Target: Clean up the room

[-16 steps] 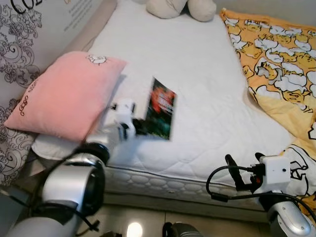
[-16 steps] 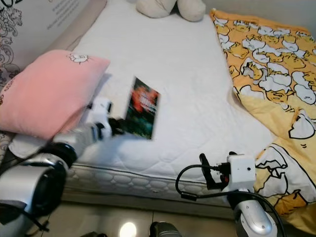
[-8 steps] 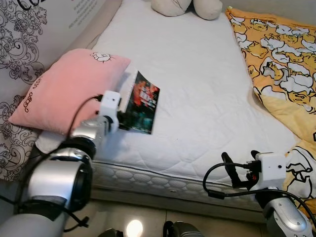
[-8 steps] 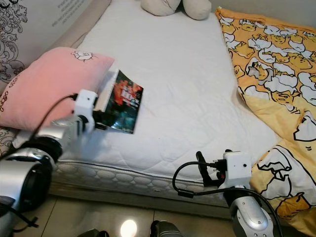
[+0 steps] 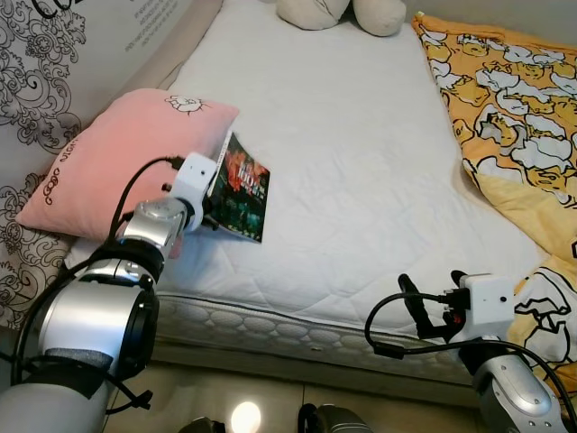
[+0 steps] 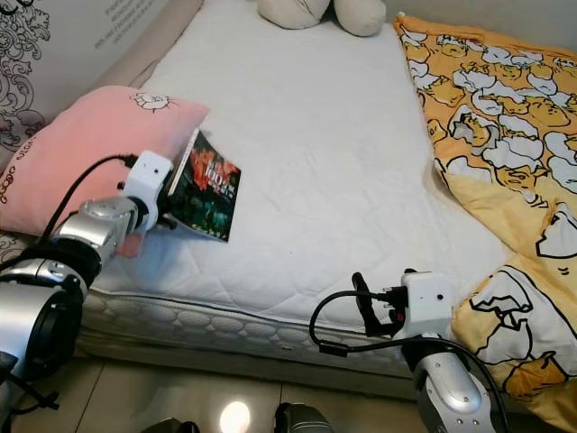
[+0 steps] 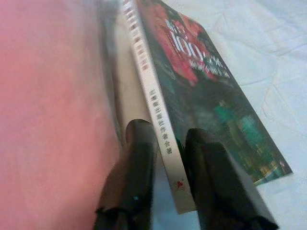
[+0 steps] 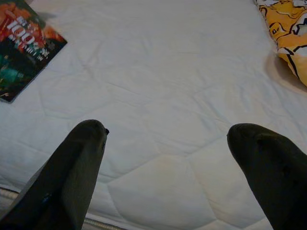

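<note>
- Book with a dark green and red glossy cover and a white spine [image 5: 242, 187], tilted up on its edge over the white quilted mattress [image 5: 361, 162], its spine side close against the pink rectangular pillow [image 5: 117, 167].
- The left gripper [image 7: 165, 139] reaches over the near left part of the mattress, its two black fingers clamped on the book's spine, one finger [image 7: 136, 158] on the back cover, the other on the front.
- In the left wrist view the white spine carries a line of dark print, and the pink pillow lies blurred just beside it.
- The right gripper [image 8: 168, 139] hangs low at the near edge of the mattress, well apart from the book, its fingers [image 8: 79, 158] spread wide with nothing between them.
- The pillow lies at the mattress's left side, against a wall panel with a black floral pattern [image 5: 36, 63].
- A yellow blanket printed with white cartoon ducks [image 5: 505, 117] covers the right side of the bed.
- A beige plush toy [image 5: 343, 13] sits at the far end of the mattress.
- Pale tiled floor [image 5: 261, 410] shows below the bed edge.
</note>
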Motion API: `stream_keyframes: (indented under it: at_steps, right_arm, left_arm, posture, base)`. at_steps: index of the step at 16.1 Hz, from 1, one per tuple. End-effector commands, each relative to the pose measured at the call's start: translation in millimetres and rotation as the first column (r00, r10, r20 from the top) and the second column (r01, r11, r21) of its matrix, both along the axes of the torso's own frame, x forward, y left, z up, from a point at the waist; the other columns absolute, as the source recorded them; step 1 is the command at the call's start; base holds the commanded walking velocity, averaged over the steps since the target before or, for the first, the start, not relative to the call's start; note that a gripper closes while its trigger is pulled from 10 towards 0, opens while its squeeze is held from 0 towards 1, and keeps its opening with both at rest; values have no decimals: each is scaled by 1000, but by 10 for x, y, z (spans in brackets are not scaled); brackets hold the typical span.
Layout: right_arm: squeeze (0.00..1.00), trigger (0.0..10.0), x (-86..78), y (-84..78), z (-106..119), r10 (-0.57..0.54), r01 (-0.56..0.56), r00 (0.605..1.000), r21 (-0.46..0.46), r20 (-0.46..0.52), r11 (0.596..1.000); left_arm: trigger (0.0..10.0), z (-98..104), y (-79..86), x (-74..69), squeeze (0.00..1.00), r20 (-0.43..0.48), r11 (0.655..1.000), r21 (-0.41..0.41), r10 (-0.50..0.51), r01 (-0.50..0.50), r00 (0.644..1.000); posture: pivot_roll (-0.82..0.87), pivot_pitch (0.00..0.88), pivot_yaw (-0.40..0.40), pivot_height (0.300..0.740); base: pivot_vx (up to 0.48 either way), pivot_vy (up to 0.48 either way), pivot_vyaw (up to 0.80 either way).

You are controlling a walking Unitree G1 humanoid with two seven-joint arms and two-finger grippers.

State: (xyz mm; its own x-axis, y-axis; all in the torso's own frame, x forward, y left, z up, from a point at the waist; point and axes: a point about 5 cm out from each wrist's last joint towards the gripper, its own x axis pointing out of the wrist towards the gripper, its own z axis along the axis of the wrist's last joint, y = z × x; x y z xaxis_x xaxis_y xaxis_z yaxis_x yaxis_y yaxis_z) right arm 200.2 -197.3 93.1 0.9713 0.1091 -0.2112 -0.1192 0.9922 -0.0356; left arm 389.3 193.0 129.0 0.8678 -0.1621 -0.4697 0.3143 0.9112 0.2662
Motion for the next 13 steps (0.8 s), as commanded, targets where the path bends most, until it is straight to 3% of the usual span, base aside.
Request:
stream_keyframes:
  at_steps: [1,8,12,13]
  right_arm:
    - [541,10000,-6,-41,-42,-24,24,999,-8,-21,1000]
    - [541,10000,14,-24,-60,-26,26,1000,1,-17,1000]
    - [545,10000,25,-16,-77,-35,35,999,4,-12,999]
    - [541,10000,48,-28,-67,-46,46,999,5,2,999]
  left_arm:
    - [10000,60,-32,30,1000,19,1000,20,-23,22,1000]
    - [10000,253,-39,106,1000,100,985,156,-89,73,991]
    - [10000,301,-49,127,1000,145,990,137,-63,43,987]
    - [10000,338,-60,142,561,179,998,56,-17,7,984]
  posture:
    - [-280,93,-72,740]
    - [-277,87,-56,740]
    - [-281,71,-35,740]
    - [-274,58,-25,740]
  base:
    - [0,0,0]
    - [0,0,0]
    - [0,0,0]
    - [0,0,0]
